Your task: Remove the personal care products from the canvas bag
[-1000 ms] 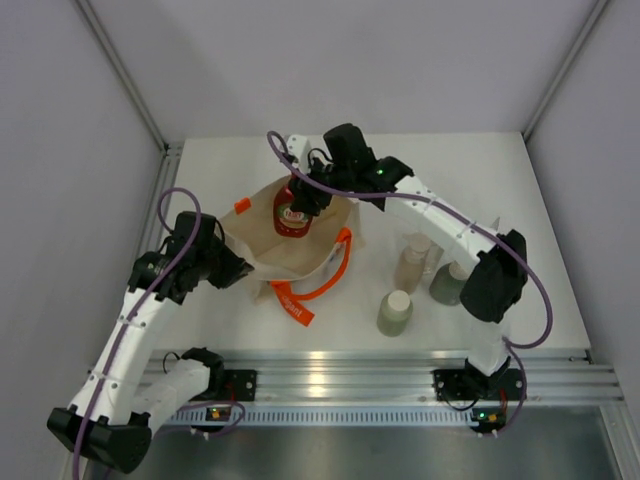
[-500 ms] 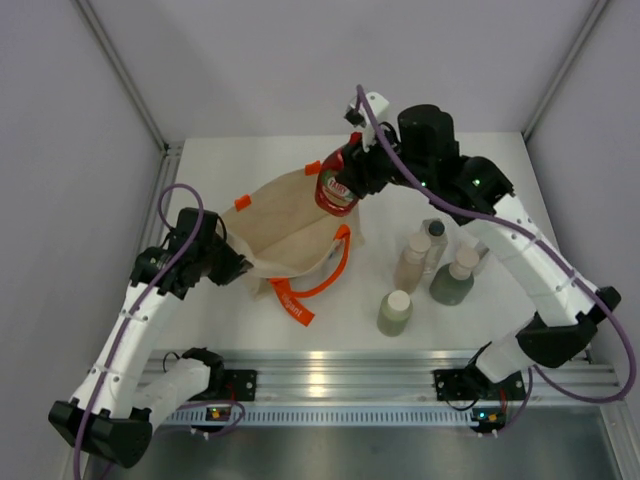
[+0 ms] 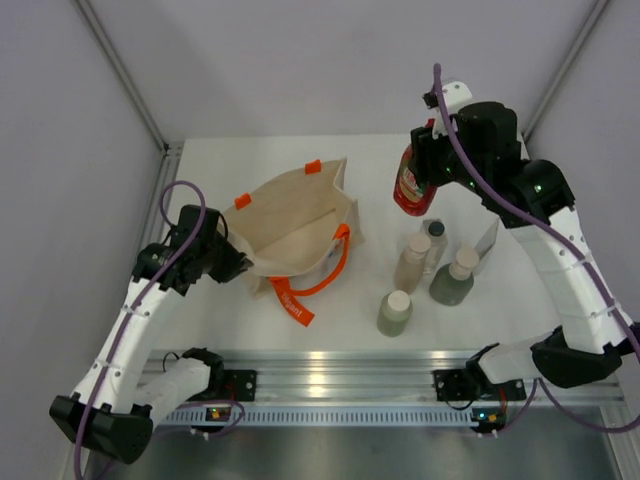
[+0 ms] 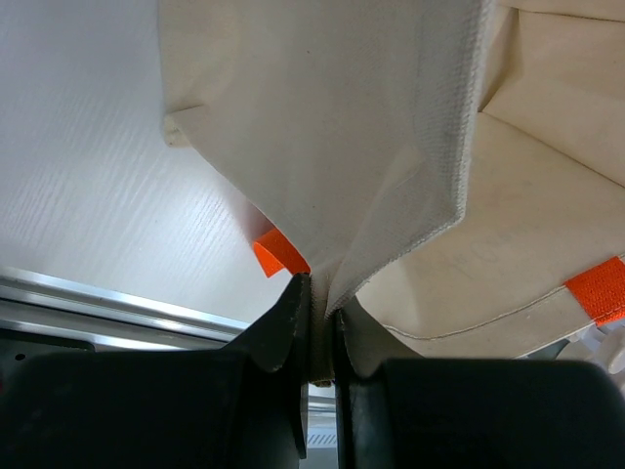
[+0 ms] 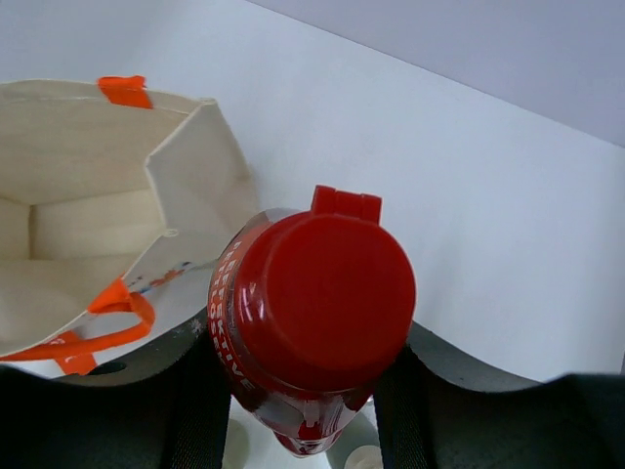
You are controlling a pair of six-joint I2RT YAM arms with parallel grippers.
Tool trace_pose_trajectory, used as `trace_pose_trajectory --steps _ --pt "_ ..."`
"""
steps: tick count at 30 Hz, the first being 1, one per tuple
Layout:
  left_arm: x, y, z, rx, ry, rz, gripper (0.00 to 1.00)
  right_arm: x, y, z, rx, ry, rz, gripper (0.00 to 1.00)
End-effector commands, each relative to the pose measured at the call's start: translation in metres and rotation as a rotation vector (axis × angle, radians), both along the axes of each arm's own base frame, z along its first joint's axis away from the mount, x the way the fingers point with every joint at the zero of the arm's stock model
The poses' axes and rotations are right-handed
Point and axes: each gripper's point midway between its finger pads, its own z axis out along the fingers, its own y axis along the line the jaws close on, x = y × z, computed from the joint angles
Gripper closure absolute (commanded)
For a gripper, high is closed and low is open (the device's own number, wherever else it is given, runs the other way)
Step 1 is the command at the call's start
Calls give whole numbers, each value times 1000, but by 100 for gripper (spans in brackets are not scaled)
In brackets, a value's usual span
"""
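The beige canvas bag with orange handles lies open at mid-table; it also shows in the left wrist view and the right wrist view. My left gripper is shut on the bag's left edge. My right gripper is shut on a red bottle with a red cap, held in the air right of the bag, above the standing bottles. A tan bottle, a clear-grey dark-capped bottle, a grey-green bottle and a pale green bottle stand on the table.
The white table ends at a metal rail along the near edge. Grey walls and slanted frame posts close in the left, right and back sides.
My right gripper has lifted the red bottle out of the bag and carried it right, to above the standing bottles. The left gripper has kept its hold on the bag.
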Motion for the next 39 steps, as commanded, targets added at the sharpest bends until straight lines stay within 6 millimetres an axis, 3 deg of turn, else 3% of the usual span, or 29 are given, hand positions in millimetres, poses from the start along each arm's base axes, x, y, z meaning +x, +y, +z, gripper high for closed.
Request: trace_pose_trajectory --steps 1,6,9,11,12,16,18,19,20,26,27,30,31,32,33,34,37,39 --pt "1 11 -6 60 5 18 100 47 -4 17 43 -88 -84 100" --pt "1 10 -2 51 -6 15 100 104 2 18 40 -174 -85 100" --pt "-1 10 -1 44 -13 19 100 140 2 2 33 -184 -107 100" --pt "-2 11 1 42 -23 22 100 162 6 -24 5 -162 -100 100" --pt "-3 11 0 44 -21 25 100 173 9 -26 21 -188 -96 100" --pt "-4 11 3 30 -33 29 100 212 13 -80 1 -141 -103 100" --pt "-4 11 6 24 -43 35 100 222 13 -107 -15 -124 -105 100" --pt "-4 11 7 25 -48 37 100 232 16 -109 5 -163 -107 100" --pt "-4 12 8 27 -51 41 100 231 19 -134 -6 -139 -73 100" --pt "-1 17 16 45 -85 52 100 235 26 -176 -22 -138 -18 97" --pt "-1 17 17 45 -88 51 100 235 27 -179 -22 -132 -10 94" --pt "-2 15 15 40 -79 43 100 231 27 -192 -40 -105 -1 70" --pt "-2 15 14 43 -77 43 100 228 28 -188 -38 -110 3 50" --pt "-3 15 12 42 -70 45 100 225 27 -193 -48 -101 1 40" --pt "-2 16 11 48 -70 48 100 224 24 -192 -50 -103 -10 16" --pt "-3 17 10 50 -68 49 100 222 23 -185 -49 -115 -19 1" --pt "-2 17 10 51 -68 51 100 216 18 -169 -56 -124 -37 0" --pt "-1 16 11 48 -67 47 100 216 15 -147 -45 -150 -51 1"
